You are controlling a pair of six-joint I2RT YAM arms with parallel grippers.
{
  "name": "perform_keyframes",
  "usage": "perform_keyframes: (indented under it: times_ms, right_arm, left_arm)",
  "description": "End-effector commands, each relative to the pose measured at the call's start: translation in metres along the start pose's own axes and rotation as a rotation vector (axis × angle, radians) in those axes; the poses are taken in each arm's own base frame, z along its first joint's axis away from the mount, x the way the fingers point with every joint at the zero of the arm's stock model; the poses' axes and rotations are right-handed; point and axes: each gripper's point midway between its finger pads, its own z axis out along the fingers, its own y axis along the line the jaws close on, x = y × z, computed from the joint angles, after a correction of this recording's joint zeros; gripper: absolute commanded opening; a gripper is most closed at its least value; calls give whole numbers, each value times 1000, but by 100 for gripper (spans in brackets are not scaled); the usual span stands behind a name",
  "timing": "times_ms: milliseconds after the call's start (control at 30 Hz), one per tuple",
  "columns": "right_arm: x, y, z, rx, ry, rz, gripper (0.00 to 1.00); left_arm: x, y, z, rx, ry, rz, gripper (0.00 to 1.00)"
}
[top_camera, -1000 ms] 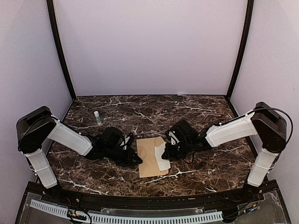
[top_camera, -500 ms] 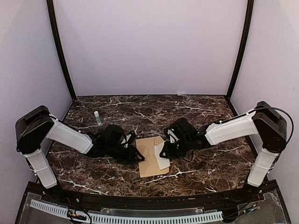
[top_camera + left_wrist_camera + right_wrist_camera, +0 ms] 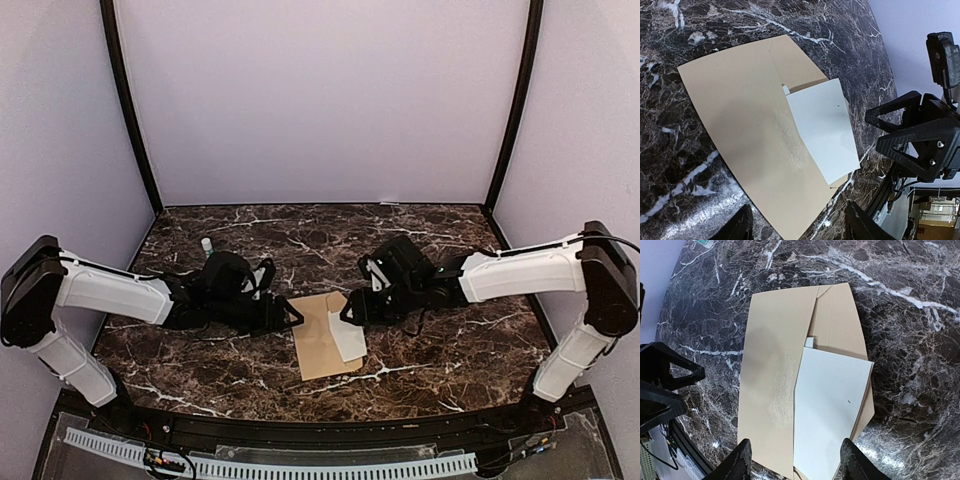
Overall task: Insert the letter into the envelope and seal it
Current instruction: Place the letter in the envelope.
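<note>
Matte kraft envelope [image 3: 775, 365], smooth pale rectangular letter [image 3: 827, 410] — veined marble table [image 3: 910, 340]

We've got a dark marble-look table [image 3: 440, 355] w/ white veins. Approx front-middle, a brown envelope [image 3: 312, 345] lies flat on it, turned a bit askew. A pale letter [image 3: 348, 338] sits on the envelope's right side, plain back up, one end tucked under a brown fold. Back left there's a small white-green tube [image 3: 207, 245] on the top, well apart from the paper.
</note>
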Motion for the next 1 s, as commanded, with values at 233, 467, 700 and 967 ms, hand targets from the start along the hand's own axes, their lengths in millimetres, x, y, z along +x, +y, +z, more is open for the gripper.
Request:
perform_keyframes:
  times_ms: [233,467,700,967]
  right_arm:
    - [16,3,-3,28,-7,-11,58]
    - [14,-6,9,90,0,-10,57]
    - [9,-14,14,153,-1,-27,54]
    - [2,-15,17,183,-10,-51,50]
  left_arm:
    - [17,21,4,-22,28,-37,62]
    - [19,24,15,-21,50,-38,59]
    - [22,29,23,-29,68,-35,55]
    - [23,30,28,-33,83,-30,52]
